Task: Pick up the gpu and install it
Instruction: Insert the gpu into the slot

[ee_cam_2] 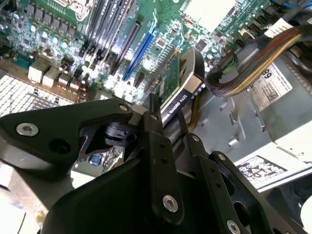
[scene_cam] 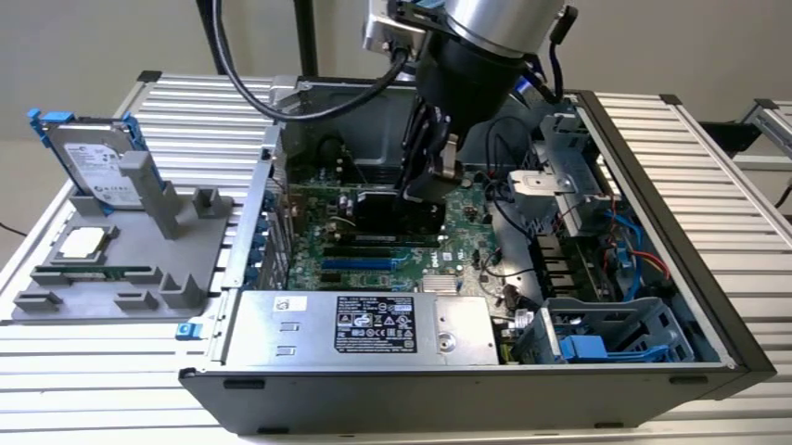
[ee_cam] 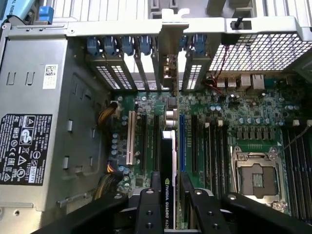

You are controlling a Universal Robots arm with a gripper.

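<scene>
The gripper (ee_cam: 168,187) was clenched on the gpu (ee_cam: 168,161), its black fingers (ee_cam_2: 155,122) pinching the card's top edge. The card stood on edge between them, down inside the open computer case (scene_cam: 693,232), over the green motherboard (ee_cam: 234,122) and alongside a blue slot (ee_cam: 182,146). Just beside them lay the grey power supply (ee_cam: 44,122).

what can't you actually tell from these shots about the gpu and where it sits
- Whether the gpu is seated in its slot: in the first wrist view the card's own edge covers the contact below it.
- The gpu's held end: in both wrist views the end effector covers it.
- The gpu in the exterior view: the gripper blocks part of its top.
</scene>
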